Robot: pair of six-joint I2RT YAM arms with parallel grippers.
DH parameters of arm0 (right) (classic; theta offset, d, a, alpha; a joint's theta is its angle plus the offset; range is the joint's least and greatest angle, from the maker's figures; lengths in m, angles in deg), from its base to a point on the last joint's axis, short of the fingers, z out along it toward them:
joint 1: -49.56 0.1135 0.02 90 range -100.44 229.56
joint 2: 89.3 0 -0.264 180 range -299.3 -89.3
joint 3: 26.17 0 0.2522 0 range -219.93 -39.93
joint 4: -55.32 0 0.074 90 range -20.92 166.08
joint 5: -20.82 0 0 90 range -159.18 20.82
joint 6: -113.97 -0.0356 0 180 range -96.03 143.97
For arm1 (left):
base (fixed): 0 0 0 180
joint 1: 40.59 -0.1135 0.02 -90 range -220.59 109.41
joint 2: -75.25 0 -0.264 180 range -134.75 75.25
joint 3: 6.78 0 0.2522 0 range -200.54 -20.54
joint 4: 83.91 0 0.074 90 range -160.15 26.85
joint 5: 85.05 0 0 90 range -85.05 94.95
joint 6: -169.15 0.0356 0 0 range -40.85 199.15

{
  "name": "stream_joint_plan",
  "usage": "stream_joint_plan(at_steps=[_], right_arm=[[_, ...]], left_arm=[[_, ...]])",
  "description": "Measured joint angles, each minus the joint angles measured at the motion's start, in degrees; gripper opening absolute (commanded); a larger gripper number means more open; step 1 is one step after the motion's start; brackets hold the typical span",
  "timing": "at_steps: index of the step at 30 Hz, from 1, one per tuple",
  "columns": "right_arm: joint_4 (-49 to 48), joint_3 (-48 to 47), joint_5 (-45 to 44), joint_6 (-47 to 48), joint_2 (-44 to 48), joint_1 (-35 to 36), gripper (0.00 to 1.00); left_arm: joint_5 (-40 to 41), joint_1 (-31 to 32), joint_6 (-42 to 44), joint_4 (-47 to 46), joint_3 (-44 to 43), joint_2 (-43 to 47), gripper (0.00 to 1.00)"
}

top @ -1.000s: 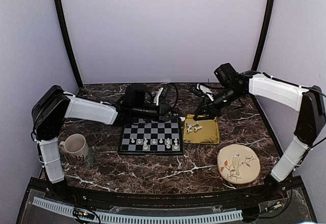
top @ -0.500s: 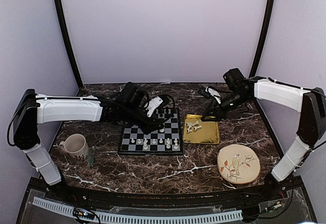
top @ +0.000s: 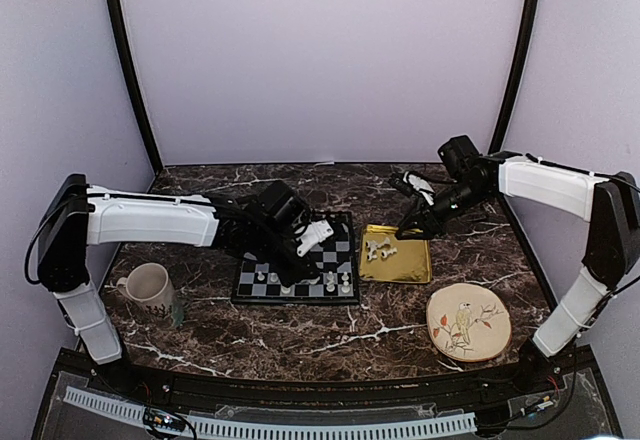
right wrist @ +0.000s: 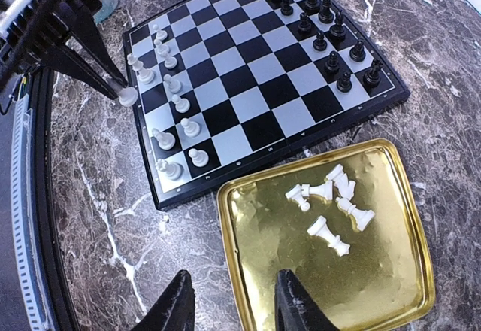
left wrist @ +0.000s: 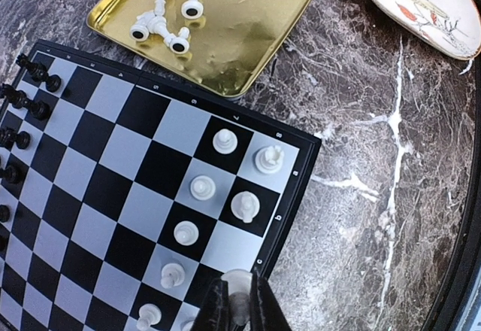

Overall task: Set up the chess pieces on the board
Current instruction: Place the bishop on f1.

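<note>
Chess piece point(left wrist: 239, 278) in L pincer point(left wrist: 238, 290) — axis along pincer, base outward.

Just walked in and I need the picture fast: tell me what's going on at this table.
Two robot arms are setting up a chess set. The left gripper is shut on a white piece, holding it at the near edge of the board, beside standing white chessmen. The black pieces stand along the far side. The right gripper hangs open at the edge of the gold tray, where a handful of loose white pieces lie on their sides.
</note>
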Motion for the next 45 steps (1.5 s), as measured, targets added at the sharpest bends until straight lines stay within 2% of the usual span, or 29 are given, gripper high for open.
stream_joint_plan(at_steps=[19, 45], right_arm=[[-0.46, 0.96, -0.39, 0.00, 0.00, 0.00, 0.37], [-0.85, 1.27, -0.50, 0.00, 0.00, 0.00, 0.37]], left_arm=[[0.09, 0.28, -1.40, -1.55, -0.44, -6.38, 0.04], [1.46, 0.50, -1.90, -2.47, -1.11, -7.91, 0.15]])
